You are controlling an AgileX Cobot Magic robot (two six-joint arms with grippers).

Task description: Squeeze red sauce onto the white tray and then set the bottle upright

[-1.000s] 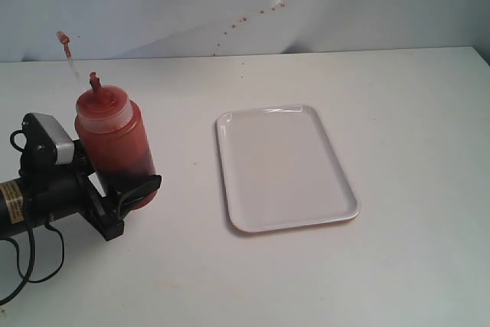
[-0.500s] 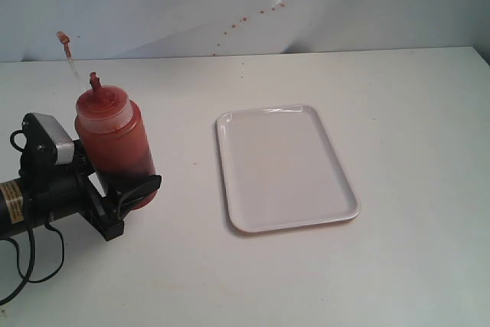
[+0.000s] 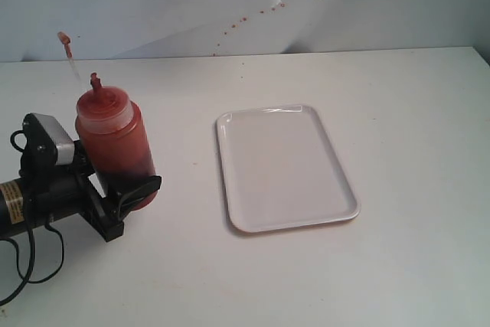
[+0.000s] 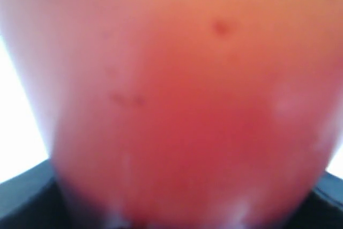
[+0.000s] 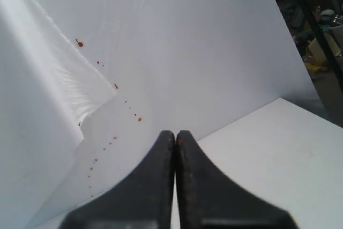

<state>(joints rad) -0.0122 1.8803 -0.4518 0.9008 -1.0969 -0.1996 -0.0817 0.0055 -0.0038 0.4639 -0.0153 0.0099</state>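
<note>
The bottle stands nearly upright at the table's left side. Red sauce shows through its translucent wall. Its red nozzle points up, and the small cap sticks up on its thin tether. My left gripper is shut on the bottle's lower body, a black finger on each side. In the left wrist view the bottle fills the picture as a red blur. The white tray lies flat to the bottle's right, with no sauce showing on it. My right gripper is shut on nothing, facing the back wall.
Small reddish-brown specks dot the white back wall, and the same specks show in the right wrist view. The left arm's black body and cables lie at the table's left edge. The right arm is outside the exterior view.
</note>
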